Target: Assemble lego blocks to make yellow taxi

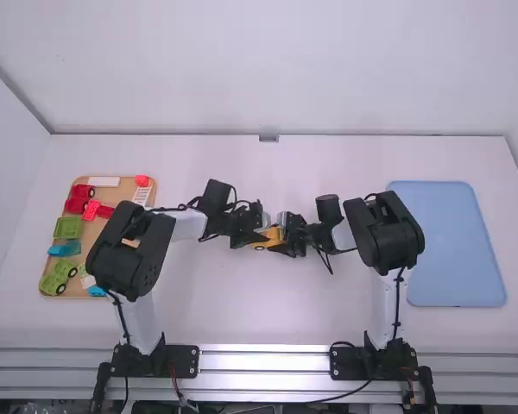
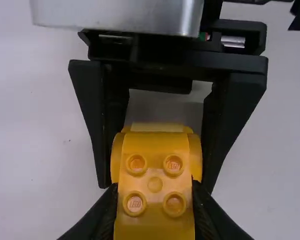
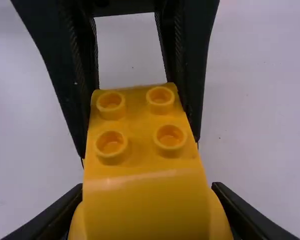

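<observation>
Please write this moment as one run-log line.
yellow taxi block | left hand: grips studded end | right hand: grips rounded end | other blocks: on tan tray

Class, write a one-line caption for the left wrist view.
Left tool and right tool grip one yellow toy car.

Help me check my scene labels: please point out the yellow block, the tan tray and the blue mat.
Yellow block (image 2: 155, 201): left wrist view, its top between the studs.
Tan tray (image 1: 116, 195): high view, bare surface near its far edge.
Blue mat (image 1: 451, 246): high view, middle of its surface.
</observation>
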You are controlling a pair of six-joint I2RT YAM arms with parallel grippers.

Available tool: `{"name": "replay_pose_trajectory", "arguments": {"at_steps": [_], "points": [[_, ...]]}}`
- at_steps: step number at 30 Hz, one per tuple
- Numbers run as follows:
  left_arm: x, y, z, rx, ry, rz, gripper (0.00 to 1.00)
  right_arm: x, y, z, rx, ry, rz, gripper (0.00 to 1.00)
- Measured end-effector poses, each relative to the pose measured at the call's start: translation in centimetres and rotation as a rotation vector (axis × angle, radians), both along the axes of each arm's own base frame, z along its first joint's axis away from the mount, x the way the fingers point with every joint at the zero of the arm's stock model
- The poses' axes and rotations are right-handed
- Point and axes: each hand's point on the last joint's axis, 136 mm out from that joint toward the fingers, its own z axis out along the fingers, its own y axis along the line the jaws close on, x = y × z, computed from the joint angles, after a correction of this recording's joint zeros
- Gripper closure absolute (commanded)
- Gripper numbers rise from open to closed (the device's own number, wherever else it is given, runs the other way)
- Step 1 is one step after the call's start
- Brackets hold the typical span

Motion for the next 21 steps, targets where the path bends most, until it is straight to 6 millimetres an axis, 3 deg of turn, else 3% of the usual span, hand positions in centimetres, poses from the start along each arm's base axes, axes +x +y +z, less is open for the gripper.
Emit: {"name": "replay_pose_trajectory", "arguments": {"at_steps": [1,5,7,8,9,12,16,19,21], "points": [[0.0,0.0,0.0,0.001,-0.001,0.001,0.81,0.0,0.0,0.0,0.000,-0.001,0.001,0.50],[0.2,-0.1,0.1,-0.004,-0.011,0.000,0.73,0.0,0.0,0.0,-0.001,0.000,-0.002,0.50],[0.2,-0.1,0.2,-0.005,-0.015,0.000,0.59,0.1,-0.1,0.0,-0.002,-0.001,-0.004,0.50],[0.3,0.0,-0.1,0.010,-0.021,0.004,0.45,0.1,0.0,0.0,-0.003,-0.003,-0.003,0.49],[0.1,0.1,-0.3,0.016,-0.019,0.004,0.43,0.0,0.1,0.0,-0.002,-0.004,0.000,0.49],[-0.6,0.4,-0.7,0.014,0.002,0.002,0.19,-0.1,0.2,0.0,-0.001,-0.003,0.005,0.47],[0.0,1.3,1.1,-0.021,-0.023,0.022,0.20,0.0,0.1,0.0,-0.001,-0.003,0.002,0.46],[1.7,3.2,5.4,-0.092,-0.109,0.064,0.24,0.0,0.1,0.0,-0.001,-0.003,0.001,0.44],[2.5,4.9,8.0,-0.133,-0.158,0.096,0.18,0.0,0.1,0.0,0.000,-0.003,0.001,0.42]]}}
